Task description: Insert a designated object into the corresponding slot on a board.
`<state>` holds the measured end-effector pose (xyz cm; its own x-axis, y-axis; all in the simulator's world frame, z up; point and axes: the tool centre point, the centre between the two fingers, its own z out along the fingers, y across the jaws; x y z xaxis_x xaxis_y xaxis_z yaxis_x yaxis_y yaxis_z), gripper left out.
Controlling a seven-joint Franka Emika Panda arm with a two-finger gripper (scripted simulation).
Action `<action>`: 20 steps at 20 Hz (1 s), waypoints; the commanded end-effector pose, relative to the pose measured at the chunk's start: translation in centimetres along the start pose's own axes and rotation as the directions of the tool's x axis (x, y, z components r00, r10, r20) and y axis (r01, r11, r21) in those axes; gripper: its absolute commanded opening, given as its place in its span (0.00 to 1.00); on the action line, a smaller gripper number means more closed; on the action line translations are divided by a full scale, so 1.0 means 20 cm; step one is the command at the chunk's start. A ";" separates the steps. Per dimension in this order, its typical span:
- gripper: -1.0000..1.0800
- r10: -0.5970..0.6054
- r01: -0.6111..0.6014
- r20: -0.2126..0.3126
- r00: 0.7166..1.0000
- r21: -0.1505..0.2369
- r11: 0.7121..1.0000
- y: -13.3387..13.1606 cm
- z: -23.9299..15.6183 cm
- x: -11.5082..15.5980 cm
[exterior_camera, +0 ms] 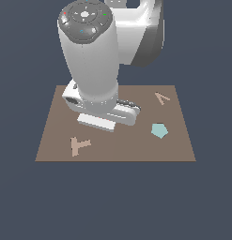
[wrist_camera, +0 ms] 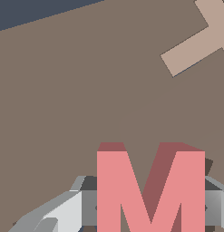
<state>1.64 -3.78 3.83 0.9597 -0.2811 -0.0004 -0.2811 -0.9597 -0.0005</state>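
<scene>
The salmon-red M-shaped block (wrist_camera: pixel 149 190) sits between my gripper's (wrist_camera: pixel 149 209) two fingers in the wrist view. One finger (wrist_camera: pixel 88 206) lies against one side of the block and the other against the opposite side, so the gripper is shut on it. The brown board (exterior_camera: pixel 51 140) lies under it and also shows in the wrist view (wrist_camera: pixel 63 90). In the exterior view the arm's hand (exterior_camera: pixel 105 116) stands over the board's middle and hides the block and the fingers. The navy M-shaped slot shows in neither view.
A tan T-shaped block (exterior_camera: pixel 79 145) lies near the board's front on the exterior view's left, and shows in the wrist view (wrist_camera: pixel 199 41). A pale teal pentagon (exterior_camera: pixel 159 131) lies toward the exterior view's right. A small tan angular piece (exterior_camera: pixel 161 98) lies at the far right.
</scene>
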 end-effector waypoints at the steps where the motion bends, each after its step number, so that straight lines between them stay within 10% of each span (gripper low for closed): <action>1: 0.00 -0.110 0.110 0.000 0.994 0.000 0.994 -0.08 0.00 -0.04; 20: 0.00 -0.436 0.436 0.001 0.900 0.000 0.900 -0.28 -0.01 -0.23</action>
<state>-1.30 2.86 4.04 0.9862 0.1653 -0.0017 0.1653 -0.9862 -0.0009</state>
